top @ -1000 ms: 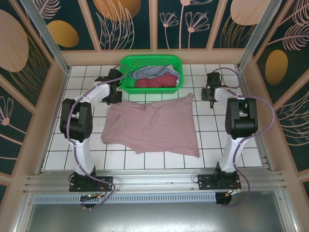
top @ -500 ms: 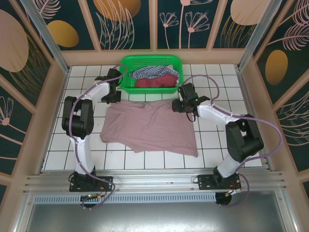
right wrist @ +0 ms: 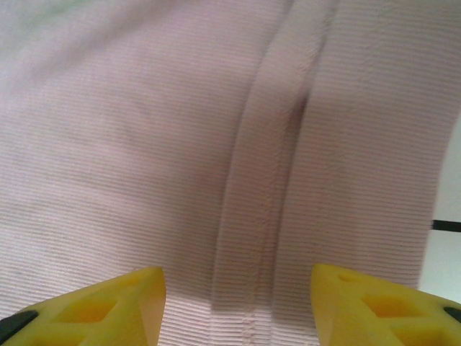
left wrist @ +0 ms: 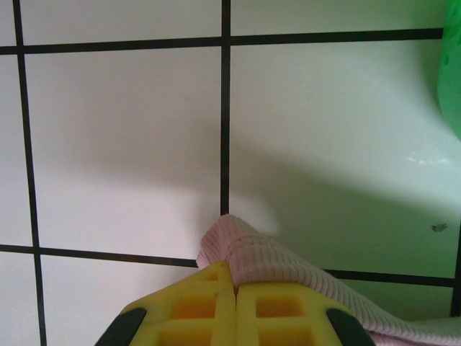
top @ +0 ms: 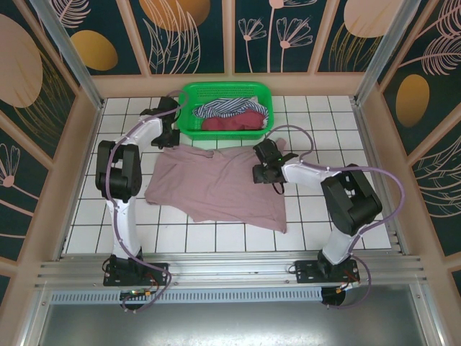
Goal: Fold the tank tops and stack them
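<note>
The dusty mauve-pink tank top (top: 216, 189) is shown spread on the white tiled table (top: 324, 216), just in front of the green basket (top: 186, 115), with creases running across its middle and its near edge slanted. Its far left corner is pinched by the left gripper (left wrist: 235, 281): the yellow fingers are pressed together on a ribbed fold of the cloth, close beside the basket's wall. The right gripper (right wrist: 236, 277) is placed over the far right part of the same top. Its jaws are set well apart, a stitched band of fabric runs between the fingertips, and nothing is gripped. Whether the fingertips touch the cloth cannot be told. In the basket, the navy-and-white striped tank top (top: 220, 108) and the dark red tank top (top: 232, 122) are seen bunched together, the striped one lying toward the far side.
</note>
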Robot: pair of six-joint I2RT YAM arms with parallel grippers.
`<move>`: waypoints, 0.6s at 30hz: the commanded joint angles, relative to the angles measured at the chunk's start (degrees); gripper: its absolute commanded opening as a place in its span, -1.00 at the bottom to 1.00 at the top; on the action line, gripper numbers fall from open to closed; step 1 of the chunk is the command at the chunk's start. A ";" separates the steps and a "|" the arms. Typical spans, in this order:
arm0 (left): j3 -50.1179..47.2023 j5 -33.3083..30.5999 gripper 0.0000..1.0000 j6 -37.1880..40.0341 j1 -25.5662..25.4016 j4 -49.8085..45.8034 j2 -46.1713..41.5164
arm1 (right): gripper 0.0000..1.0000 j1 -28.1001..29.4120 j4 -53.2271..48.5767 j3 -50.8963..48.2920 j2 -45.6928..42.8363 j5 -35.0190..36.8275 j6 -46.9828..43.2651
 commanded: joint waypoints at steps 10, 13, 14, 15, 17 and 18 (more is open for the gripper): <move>-2.51 -1.54 -0.87 2.11 1.77 -0.08 -0.99 | -0.05 0.70 -1.52 -6.63 -1.36 7.38 4.24; -4.62 -1.39 -0.87 2.24 2.17 0.73 -2.08 | -0.09 0.12 -2.08 -7.70 -2.63 8.12 4.22; -5.00 -1.47 -0.87 2.34 2.26 0.74 -2.10 | -0.11 -0.21 -2.11 -7.95 -3.04 8.15 4.17; -5.24 -1.68 -0.87 2.44 2.42 0.82 -2.11 | -0.11 -0.62 -2.08 -8.32 -3.57 8.15 4.19; -5.56 -1.83 -0.88 2.44 2.52 0.83 -2.18 | -0.11 -1.26 -1.93 -8.71 -5.03 8.35 3.92; -5.60 -2.06 -0.88 2.39 2.61 0.99 -2.32 | -0.11 -1.38 -1.64 -8.96 -5.99 8.48 3.57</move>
